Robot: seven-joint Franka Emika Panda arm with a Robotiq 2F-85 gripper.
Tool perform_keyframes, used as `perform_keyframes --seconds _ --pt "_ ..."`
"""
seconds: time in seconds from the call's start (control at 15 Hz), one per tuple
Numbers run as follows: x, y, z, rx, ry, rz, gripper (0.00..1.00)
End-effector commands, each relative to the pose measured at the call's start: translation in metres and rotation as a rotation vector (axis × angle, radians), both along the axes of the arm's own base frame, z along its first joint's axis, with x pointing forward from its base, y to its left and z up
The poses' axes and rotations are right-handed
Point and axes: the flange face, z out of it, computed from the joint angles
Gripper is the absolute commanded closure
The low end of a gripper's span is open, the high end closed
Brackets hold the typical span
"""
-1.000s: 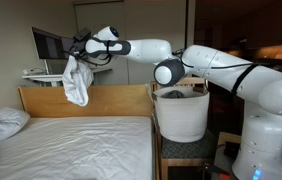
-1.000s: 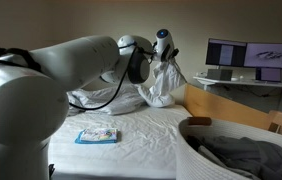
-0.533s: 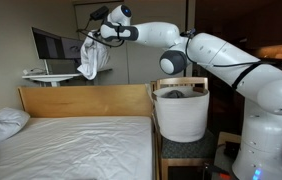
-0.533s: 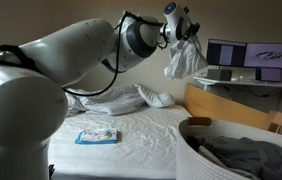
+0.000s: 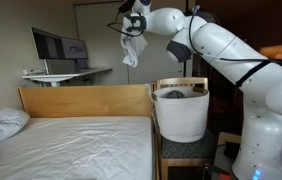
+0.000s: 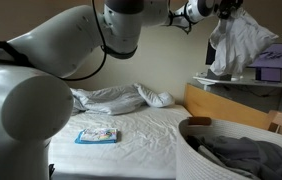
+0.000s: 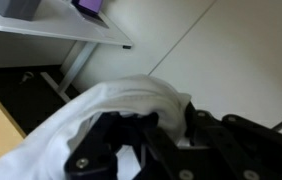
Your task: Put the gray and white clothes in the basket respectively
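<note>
White cloth (image 5: 132,50) dangles from the hand (image 5: 132,28), arm stretched high.

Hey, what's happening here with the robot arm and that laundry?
The end effector grips a white cloth and holds it high in the air, off to one side of the basket. A gray cloth already lies in the basket beside the bed. The white one is not in yet.

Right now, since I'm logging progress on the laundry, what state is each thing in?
claw: shut on the white cloth, raised high
white cloth: hanging in the air from the claw
gray cloth: lying in the basket
basket: upright
monitor: screen lit
</note>
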Motion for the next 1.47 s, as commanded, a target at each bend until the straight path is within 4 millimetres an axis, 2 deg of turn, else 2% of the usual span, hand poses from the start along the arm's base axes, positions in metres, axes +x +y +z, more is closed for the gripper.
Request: perform_keyframes --seconds 0.0,0.07,0.2,0.4,0.47,0.73,0.8,0.93,1.0,1.13,1.2,1.4 --pt "-0.038 0.007 0.023 0.036 -0.05 -0.089 0.93" --pt "-0.045 0.014 0.028 0.039 -0.064 -0.107 0.93" --pt "-0.046 0.043 0.032 0.042 -0.068 -0.112 0.92" --pt "-0.04 0.071 0.011 0.05 -0.051 -0.1 0.93" --pt "-0.045 0.077 0.007 0.061 -0.055 -0.107 0.93" --pt "-0.066 0.071 -0.027 0.147 -0.075 -0.145 0.93" --pt "-0.065 0.074 -0.038 0.139 -0.062 -0.146 0.93" --pt "-0.043 0.091 -0.074 0.123 0.005 -0.097 0.93" --pt "-0.048 0.077 -0.051 0.132 -0.014 -0.125 0.88" --pt "-0.035 0.088 -0.078 0.128 0.013 -0.106 0.88" --pt "-0.032 0.092 -0.083 0.128 0.018 -0.1 0.88" --pt "-0.033 0.093 -0.081 0.13 0.015 -0.097 0.88"
